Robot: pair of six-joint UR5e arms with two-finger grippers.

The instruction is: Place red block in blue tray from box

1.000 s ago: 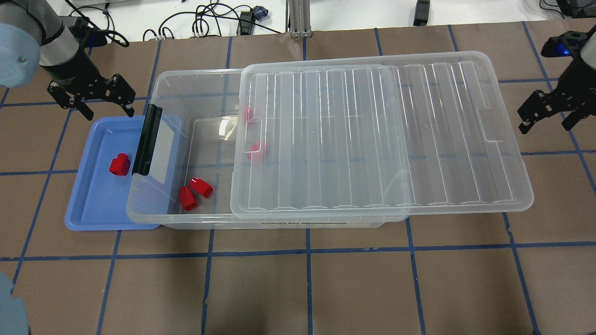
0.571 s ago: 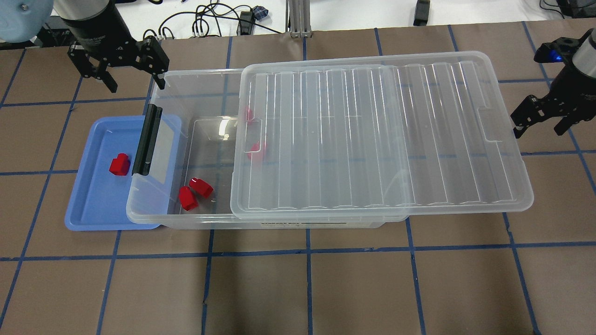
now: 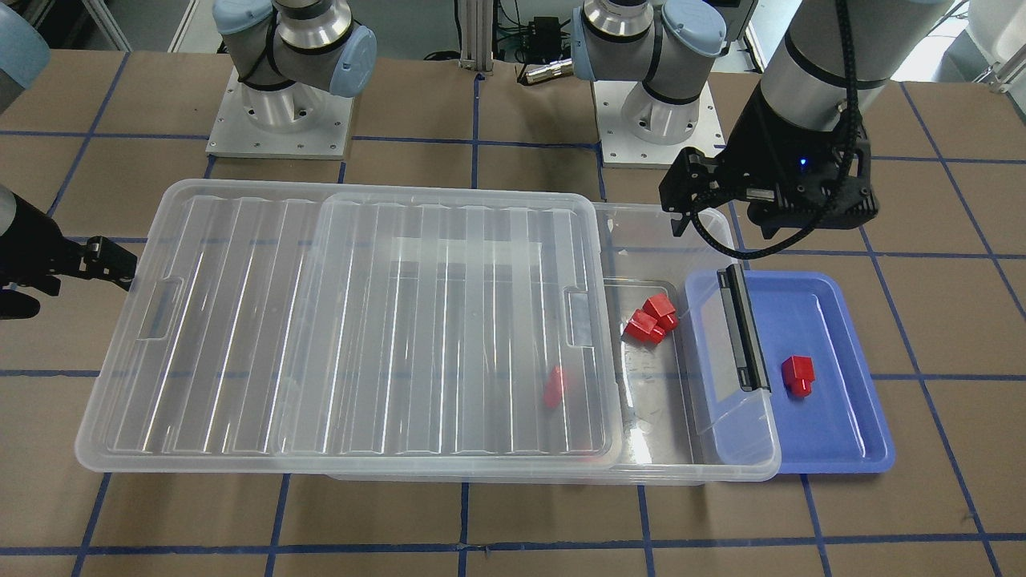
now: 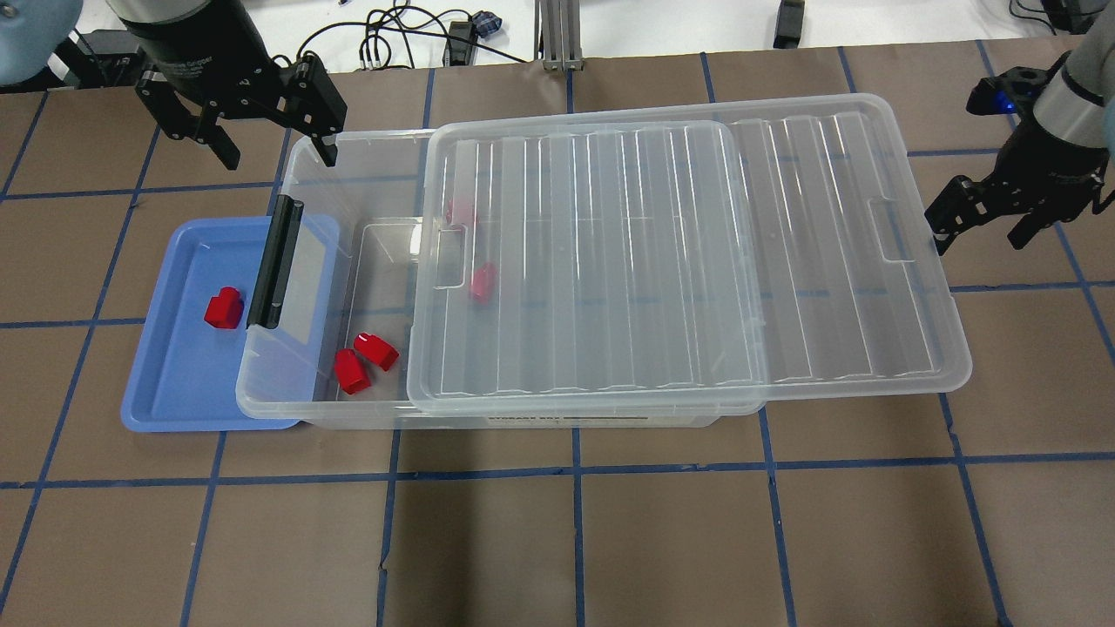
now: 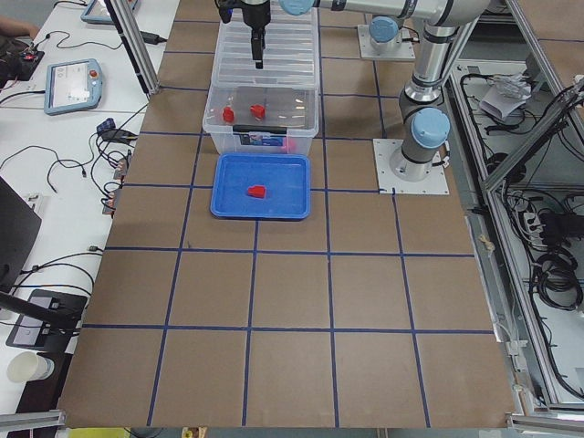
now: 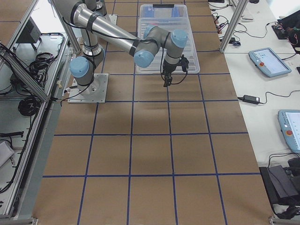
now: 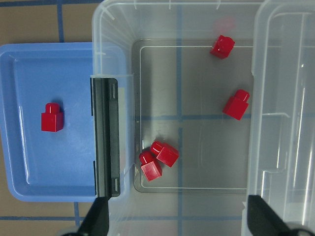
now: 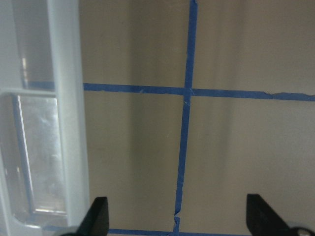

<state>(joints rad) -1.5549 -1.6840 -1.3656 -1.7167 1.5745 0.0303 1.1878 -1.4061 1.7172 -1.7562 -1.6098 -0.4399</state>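
Overhead and front-facing cameras on opposite sides, both above the box point(image 4: 366, 137).

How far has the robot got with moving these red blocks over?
One red block lies in the blue tray. Nothing is in hand: the left gripper hangs open over the box, the right gripper open beside the lid. If more must go, four red blocks sit in the box.

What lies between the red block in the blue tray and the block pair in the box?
The black latch on the box end wall, overhanging the blue tray; clearest in the left wrist view.
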